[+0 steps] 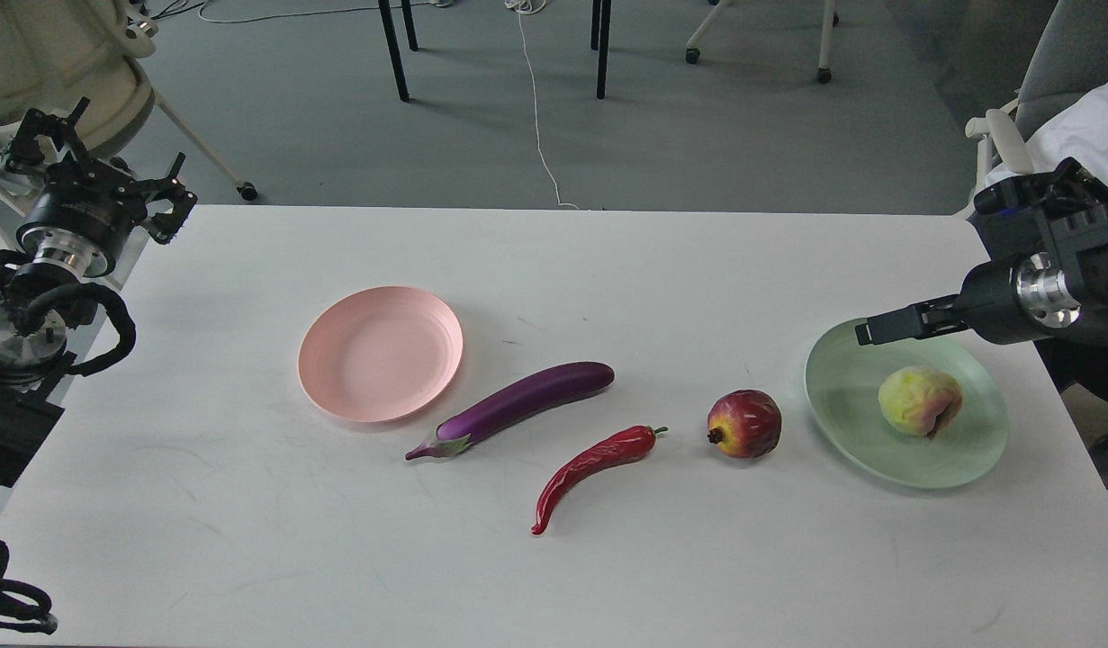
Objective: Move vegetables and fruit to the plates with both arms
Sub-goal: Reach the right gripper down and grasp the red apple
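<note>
The lumpy yellow-green fruit (920,401) lies free on the mint green plate (846,396) at the right. My right gripper (870,331) hovers above the plate's far rim, up and left of that fruit, open and empty. The dark-red fruit (743,423) sits on the table just left of the green plate. The red chili pepper (594,463) and the purple eggplant (517,402) lie in the middle. The pink plate (380,353) is bare, left of the eggplant. My left gripper (177,193) is open and empty at the table's far left corner.
The white table (247,522) ends at its far edge just beyond the plates. Chair and table legs (393,54) stand on the floor behind. A seated person in white (1076,117) is at the far right.
</note>
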You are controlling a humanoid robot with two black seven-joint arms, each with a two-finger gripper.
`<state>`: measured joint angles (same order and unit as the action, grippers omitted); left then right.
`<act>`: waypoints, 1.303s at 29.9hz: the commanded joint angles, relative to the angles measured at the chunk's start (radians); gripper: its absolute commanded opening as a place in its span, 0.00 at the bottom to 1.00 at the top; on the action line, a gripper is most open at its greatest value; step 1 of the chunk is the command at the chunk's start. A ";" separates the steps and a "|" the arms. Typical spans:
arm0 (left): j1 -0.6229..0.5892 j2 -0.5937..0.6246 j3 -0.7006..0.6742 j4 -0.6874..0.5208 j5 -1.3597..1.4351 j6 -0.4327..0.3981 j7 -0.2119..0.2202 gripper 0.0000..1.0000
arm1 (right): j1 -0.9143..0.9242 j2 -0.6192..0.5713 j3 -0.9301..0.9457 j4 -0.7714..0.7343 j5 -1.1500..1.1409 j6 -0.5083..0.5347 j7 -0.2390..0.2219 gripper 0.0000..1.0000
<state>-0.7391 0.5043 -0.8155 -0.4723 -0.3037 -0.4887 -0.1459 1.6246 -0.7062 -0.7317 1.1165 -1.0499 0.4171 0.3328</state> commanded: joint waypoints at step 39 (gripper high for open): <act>0.009 0.017 0.009 0.006 -0.002 0.000 0.000 0.98 | -0.077 0.389 -0.118 -0.004 0.005 -0.003 0.000 0.82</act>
<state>-0.7303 0.5217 -0.8069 -0.4666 -0.3041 -0.4887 -0.1458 1.5481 -0.3186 -0.8498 1.1118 -1.0416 0.4133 0.3325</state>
